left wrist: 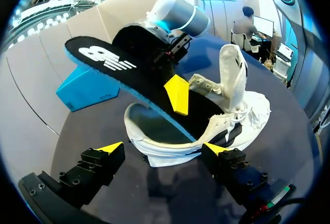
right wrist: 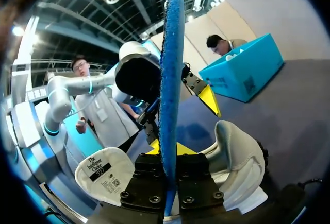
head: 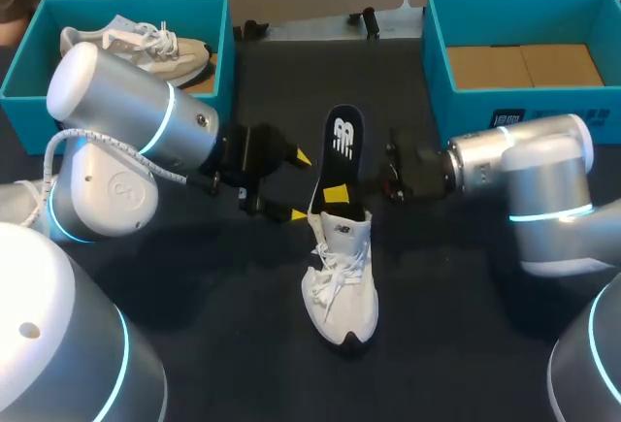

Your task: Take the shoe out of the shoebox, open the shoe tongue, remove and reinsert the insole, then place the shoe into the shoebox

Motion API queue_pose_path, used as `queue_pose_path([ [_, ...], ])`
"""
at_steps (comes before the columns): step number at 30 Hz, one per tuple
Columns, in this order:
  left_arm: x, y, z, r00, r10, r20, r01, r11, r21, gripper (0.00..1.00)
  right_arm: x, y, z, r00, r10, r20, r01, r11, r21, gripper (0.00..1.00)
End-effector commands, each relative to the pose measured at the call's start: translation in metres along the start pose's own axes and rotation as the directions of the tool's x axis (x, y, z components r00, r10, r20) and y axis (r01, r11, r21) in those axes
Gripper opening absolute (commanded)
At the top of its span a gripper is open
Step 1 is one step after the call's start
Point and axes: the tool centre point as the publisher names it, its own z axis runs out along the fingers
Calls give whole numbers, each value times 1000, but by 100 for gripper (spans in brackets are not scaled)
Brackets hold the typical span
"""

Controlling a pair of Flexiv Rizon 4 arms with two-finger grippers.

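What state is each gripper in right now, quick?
Left gripper: open, jaws apart at the heel of the shoe.
Right gripper: closed on the insole.

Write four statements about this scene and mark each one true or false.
1. The right gripper holds the insole. True.
2. The white shoe lies in the left shoebox. False: it stands on the table.
3. The left gripper is shut on the white shoe. False: it is open, beside the shoe's heel.
4. The right shoebox holds no shoe. True.
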Motion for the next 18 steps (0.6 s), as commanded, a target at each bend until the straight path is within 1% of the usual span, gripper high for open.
queue_pose_path([
  [1,1,-1,0,1000,1,2,-1,1000,-3,100,-5,-2,-1,999,28,-24,-27,998,50,0],
  [8,1,-1,0,1000,1,2,-1,1000,-3,100,0,-22,2,995,93,-34,-91,994,60,0],
  [12,1,-1,0,1000,1,2,-1,1000,-3,100,4,-35,5,992,124,-32,-122,991,49,0],
  [18,1,-1,0,1000,1,2,-1,1000,-3,100,6,-48,11,987,159,-37,-158,986,47,0],
])
